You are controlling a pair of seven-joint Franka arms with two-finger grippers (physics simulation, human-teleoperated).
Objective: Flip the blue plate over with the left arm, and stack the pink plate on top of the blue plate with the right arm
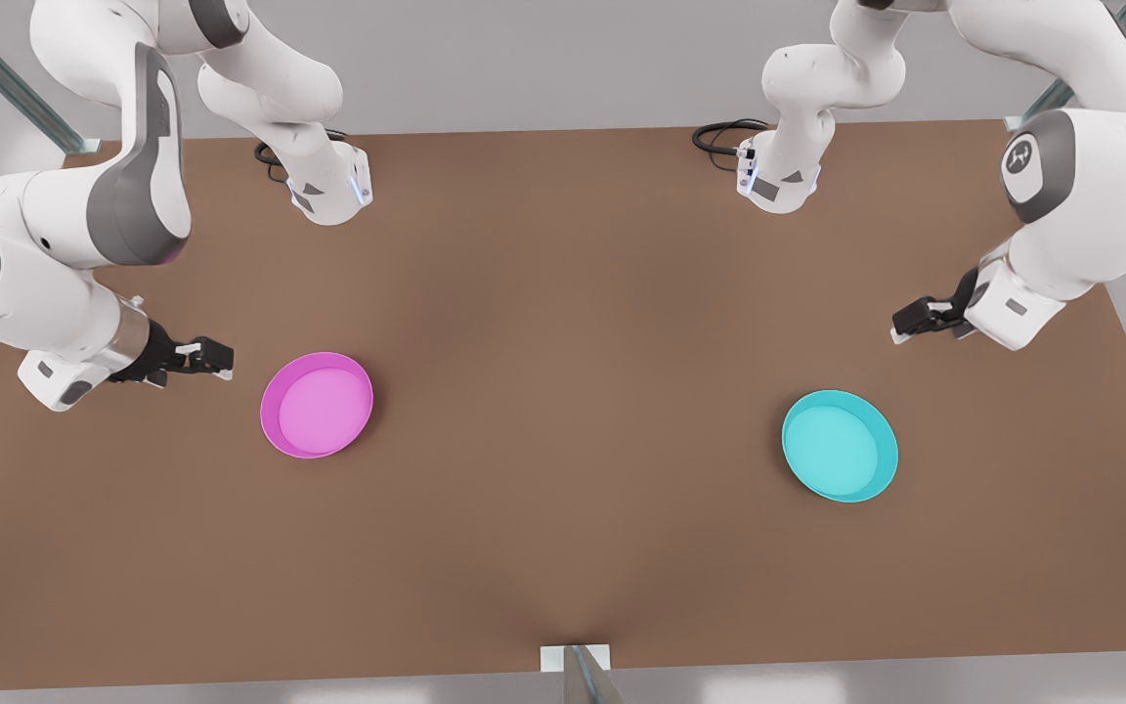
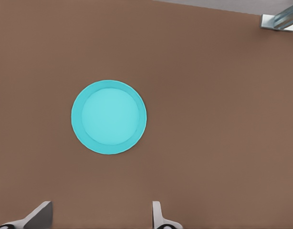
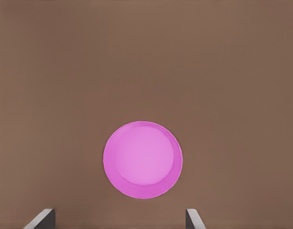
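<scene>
With both plates rim-up and well apart, left gripper [image 1: 905, 328] faces blue plate [image 1: 840, 446], right gripper [image 1: 216, 360] faces pink plate [image 1: 317, 405], fingers apart, nothing held.

Blue plate [image 1: 840, 446]: turquoise-cyan, plain, inside paler than rim. 
Pink plate [image 1: 317, 405]: magenta rim, lighter pink inside, no pattern. 
Table [image 1: 563, 528]: flat matte brown, unmarked. 
Arms: glossy white shells, grey joint panels. 
Left tool [image 1: 918, 320]: black with white tips. 
Right tool [image 1: 213, 359]: black with white tips. 
Backdrop: pale grey.
</scene>
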